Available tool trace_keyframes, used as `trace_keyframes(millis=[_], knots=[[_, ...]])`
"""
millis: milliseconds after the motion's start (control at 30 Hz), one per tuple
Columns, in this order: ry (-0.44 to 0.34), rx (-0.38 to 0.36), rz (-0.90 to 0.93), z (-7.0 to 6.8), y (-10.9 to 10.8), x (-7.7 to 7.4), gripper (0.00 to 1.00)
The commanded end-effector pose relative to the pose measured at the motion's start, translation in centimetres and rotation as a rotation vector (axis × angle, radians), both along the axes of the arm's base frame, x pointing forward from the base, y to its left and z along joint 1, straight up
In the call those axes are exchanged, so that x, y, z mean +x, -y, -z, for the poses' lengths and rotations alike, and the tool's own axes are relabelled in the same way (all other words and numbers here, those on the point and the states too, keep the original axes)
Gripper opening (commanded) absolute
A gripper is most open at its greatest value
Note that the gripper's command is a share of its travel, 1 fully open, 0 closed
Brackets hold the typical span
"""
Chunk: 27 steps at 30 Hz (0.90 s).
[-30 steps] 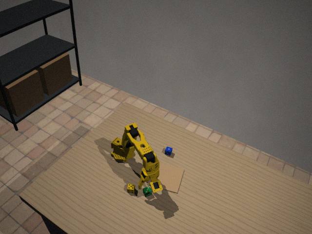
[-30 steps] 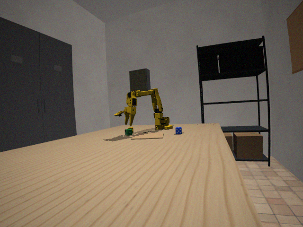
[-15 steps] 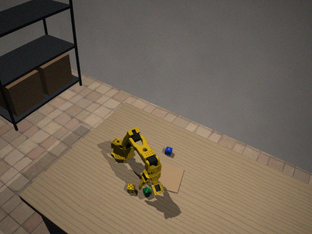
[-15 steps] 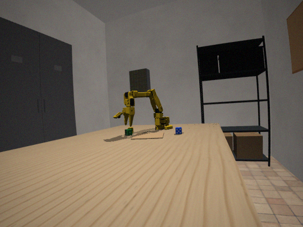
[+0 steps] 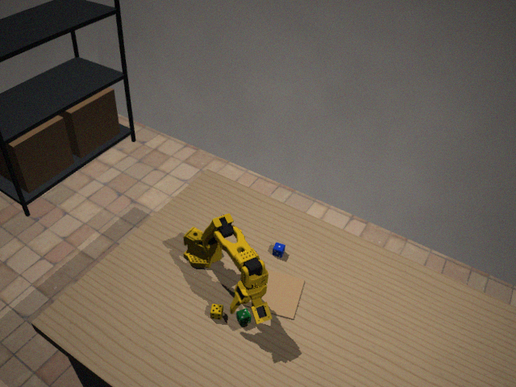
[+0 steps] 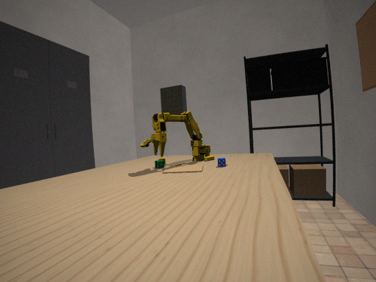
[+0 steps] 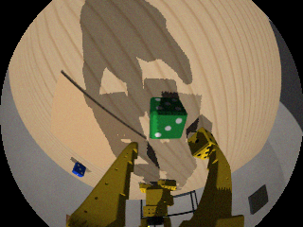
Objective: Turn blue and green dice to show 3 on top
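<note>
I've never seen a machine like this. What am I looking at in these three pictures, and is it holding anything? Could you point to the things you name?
It is one small jointed yellow robot arm (image 5: pixel 239 246) (image 6: pixel 175 117); its gripper (image 5: pixel 247 313) (image 6: pixel 158 155) (image 7: pixel 175 148) has two fingers. One picture looks down from above, one across the table (image 5: pixel 375 316) (image 6: pixel 170 227) from outside, and one from the arm's wrist past its fingers. On the table lie a thin mat (image 5: pixel 287 293) (image 6: pixel 183 168) (image 7: pixel 76 111) and, off it, a blue die (image 5: pixel 278 250) (image 6: pixel 221 162) (image 7: pixel 79 168), a green one and a yellow one. The gripper stands open, holding nothing.
</note>
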State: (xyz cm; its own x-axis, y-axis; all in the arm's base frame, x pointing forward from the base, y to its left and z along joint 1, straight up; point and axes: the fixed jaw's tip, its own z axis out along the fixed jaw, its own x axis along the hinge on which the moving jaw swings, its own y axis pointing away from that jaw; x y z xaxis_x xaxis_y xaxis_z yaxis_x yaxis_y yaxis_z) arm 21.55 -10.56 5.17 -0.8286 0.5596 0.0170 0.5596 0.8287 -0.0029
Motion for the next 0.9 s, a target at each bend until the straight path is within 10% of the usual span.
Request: trace_keyframes(millis=[0,867], knots=[[0.039,-0.019,-0.013,-0.92,0.04,0.49,0.35],[0.053,-0.026,-0.040,-1.62,-0.26,0.69,0.35]])
